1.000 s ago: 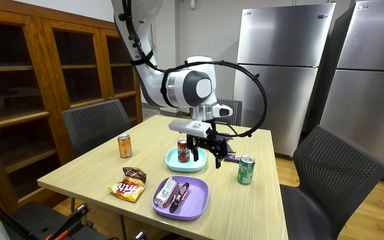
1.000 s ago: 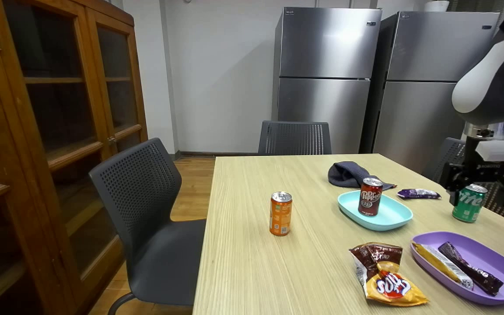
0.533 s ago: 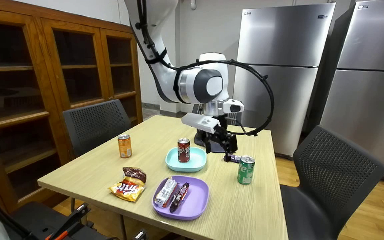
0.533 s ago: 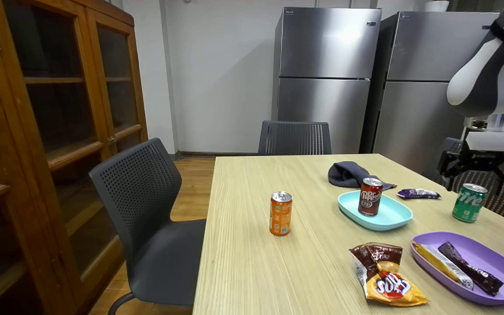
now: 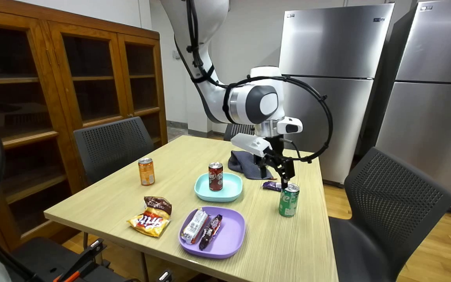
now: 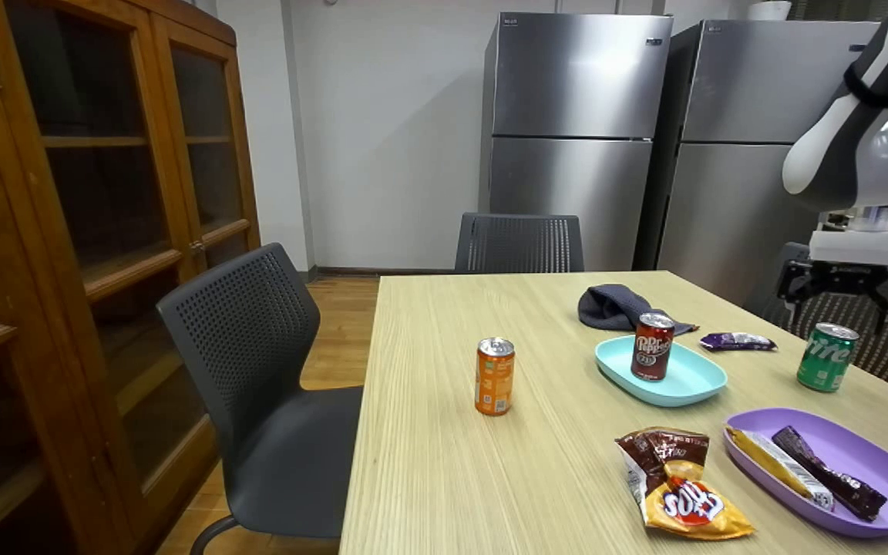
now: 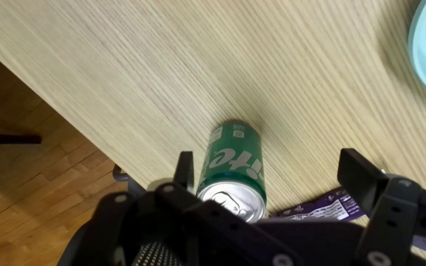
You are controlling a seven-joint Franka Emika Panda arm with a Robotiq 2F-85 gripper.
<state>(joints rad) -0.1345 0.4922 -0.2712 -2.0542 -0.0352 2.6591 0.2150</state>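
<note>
My gripper (image 7: pixel 268 162) stands open above the table, its fingers pointing down and nothing held between them. Below it, in the wrist view, an upright green soda can (image 7: pixel 235 159) shows between the fingertips, much closer to the left one; part of its lid is hidden by the gripper linkage. A purple snack wrapper (image 7: pixel 327 208) lies past the can, partly covered by the gripper. In an exterior view the gripper (image 5: pixel 274 181) hangs just behind the green can (image 5: pixel 289 203), one fingertip overlapping its top edge. From another angle the gripper (image 6: pixel 837 320) appears above the can (image 6: pixel 827 362), apart from it.
A teal plate (image 5: pixel 202 194) bears a Dr Pepper can (image 5: pixel 215 178). Nearer lies a purple plate (image 5: pixel 231 239) with two wrapped bars. An orange can (image 5: pixel 146 172), a chip bag (image 5: pixel 151 219) and a dark cloth (image 5: pixel 247 164) are also on the table. A chair (image 5: pixel 390 203) stands beside it.
The arm has swung from beside the teal plate toward the green can, and in an exterior view the gripper has shifted right. It has stayed open; the table items have not moved.
</note>
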